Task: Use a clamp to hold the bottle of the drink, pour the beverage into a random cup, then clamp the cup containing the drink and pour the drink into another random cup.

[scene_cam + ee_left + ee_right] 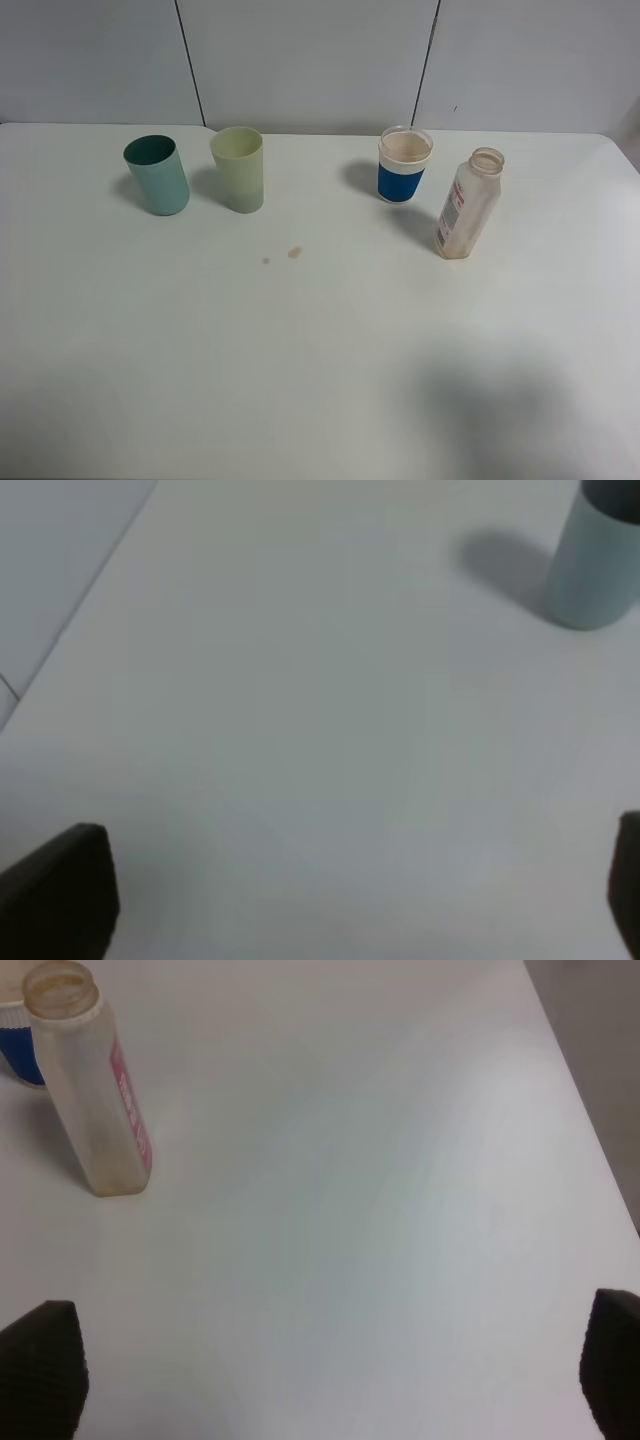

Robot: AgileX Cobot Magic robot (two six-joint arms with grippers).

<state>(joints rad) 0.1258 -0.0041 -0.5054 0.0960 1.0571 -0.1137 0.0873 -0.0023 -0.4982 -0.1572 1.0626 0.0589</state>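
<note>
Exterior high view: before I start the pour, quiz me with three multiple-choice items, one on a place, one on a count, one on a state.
1. Which cup stands nearest the bottle?
A. teal-green tumbler
B. pale yellow-green tumbler
C. blue-banded clear cup

2. How many cups are on the table?
A. two
B. three
C. four

3. How is the bottle's mouth?
A. capped
B. uncapped
C. covered by a cup

Answers:
1. C: the blue-banded clear cup sits just beside the bottle, while the teal-green tumbler and pale yellow-green tumbler stand across the table.
2. B: two tumblers plus the banded cup.
3. B: the wide neck shows an open ring with no cap.
</note>
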